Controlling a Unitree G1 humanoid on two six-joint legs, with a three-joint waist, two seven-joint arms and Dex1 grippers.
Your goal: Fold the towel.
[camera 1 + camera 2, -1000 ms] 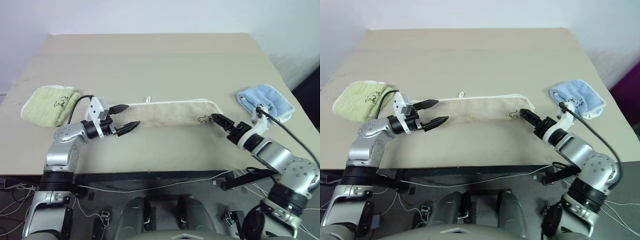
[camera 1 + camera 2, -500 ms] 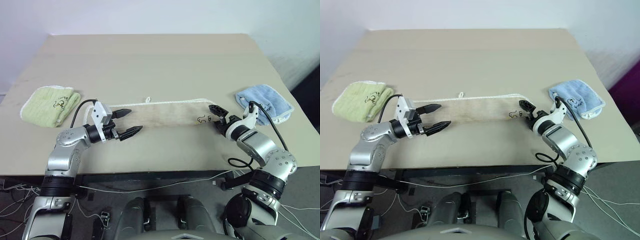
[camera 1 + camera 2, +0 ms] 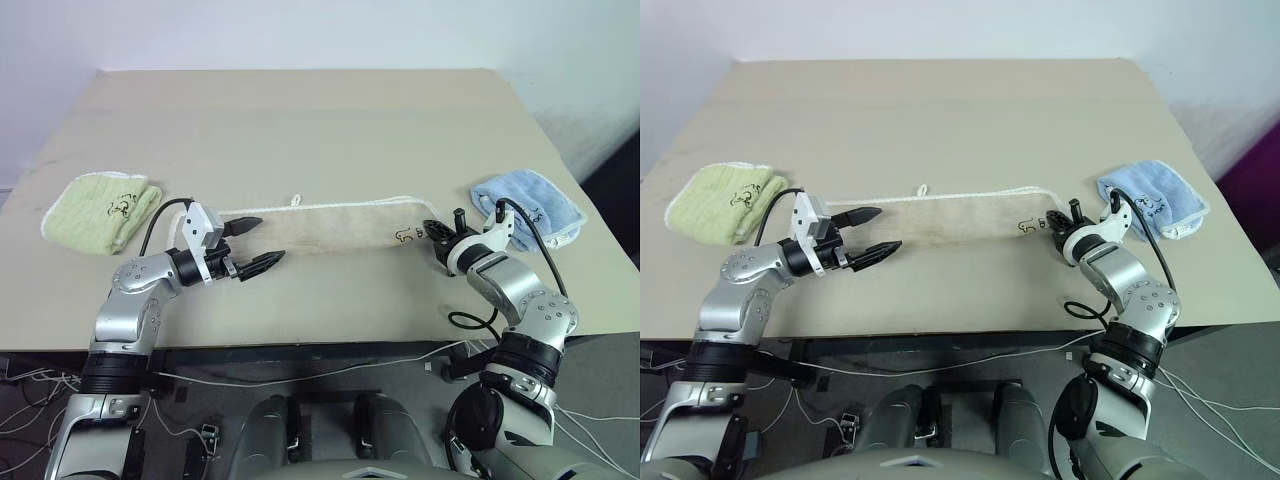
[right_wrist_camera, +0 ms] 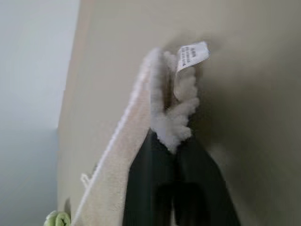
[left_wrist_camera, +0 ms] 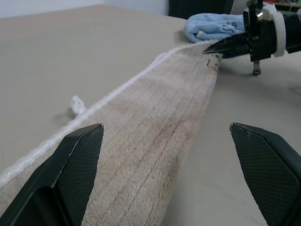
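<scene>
Towels number three on your table (image 3: 300, 120): one long tan towel (image 3: 330, 228) folded into a narrow strip across the middle, one small green towel (image 3: 103, 210) at your left, and one small blue towel (image 3: 530, 205) at your right. You have two grippers in play. Your right gripper (image 3: 432, 231) has its two black fingers pressed together on the tan towel's right end — the wrist camera shows the fluffy corner pinched between them, with one white label (image 4: 192, 54) sticking up just past the pinch. Your left gripper (image 3: 254, 244) sits at the strip's left end with its fingers spread wide, one over the cloth and one at its near edge, gripping nothing. One white loop (image 3: 296, 199) pokes out of the far corded edge, and one dark mark (image 3: 404, 236) lies just beside the right gripper.
</scene>
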